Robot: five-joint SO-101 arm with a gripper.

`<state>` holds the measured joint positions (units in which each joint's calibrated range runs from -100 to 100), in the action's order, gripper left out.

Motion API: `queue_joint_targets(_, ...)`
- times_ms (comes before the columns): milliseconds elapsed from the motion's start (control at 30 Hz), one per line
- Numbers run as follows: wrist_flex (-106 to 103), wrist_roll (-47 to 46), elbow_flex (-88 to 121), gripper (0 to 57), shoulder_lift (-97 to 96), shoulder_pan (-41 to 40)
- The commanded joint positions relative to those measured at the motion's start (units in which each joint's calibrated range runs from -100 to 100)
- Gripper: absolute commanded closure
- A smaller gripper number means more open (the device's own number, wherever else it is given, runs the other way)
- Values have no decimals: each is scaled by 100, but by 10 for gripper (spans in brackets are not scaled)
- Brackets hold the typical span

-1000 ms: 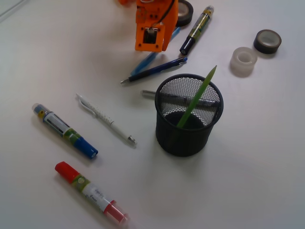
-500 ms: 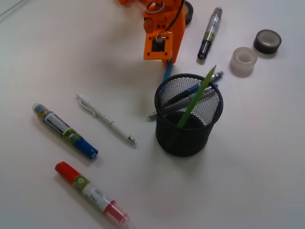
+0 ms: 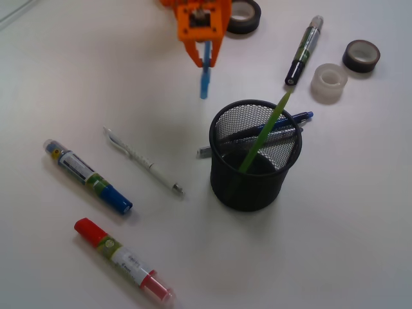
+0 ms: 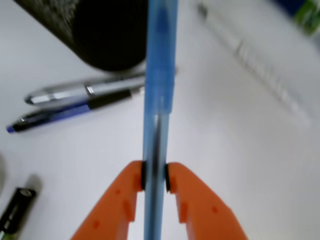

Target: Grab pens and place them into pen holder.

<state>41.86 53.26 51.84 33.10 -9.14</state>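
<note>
The black wire-mesh pen holder (image 3: pixel 255 154) holds a green pen (image 3: pixel 265 132). Behind it, the orange gripper (image 3: pixel 205 55) clamps a translucent blue pen (image 4: pixel 159 95), seemingly lifted off the table.

Blue pen (image 4: pixel 159 100) blurred, its 2 ends cut off in wrist view.

A plain white desk (image 3: pixel 335 257) fills the whole front view, with no wall, floor or window visible. Its surface is smooth and matte, evenly lit, with soft faint shadows. At the far left corner a thin pale line (image 3: pixel 14 14) crosses the desk diagonally.
</note>
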Motion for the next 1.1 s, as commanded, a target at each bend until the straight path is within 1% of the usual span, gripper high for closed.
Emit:
queue_joint_targets(0,-975,-313,-1190,570,86,20)
queue_joint_targets(133,-2593,-440,-1652,570,-399,-152)
queue_joint_targets(367,-5174,-454,-2077,570,-1869,-488)
queue_joint_targets(567,-6163,-518,-2485,570,-2957,-630)
queue_joint_targets(867,-7738,-523,-2503,570,-4130,-593)
queue_joint_targets(1067,-9059,-777,-2494,570,-4827,-593)
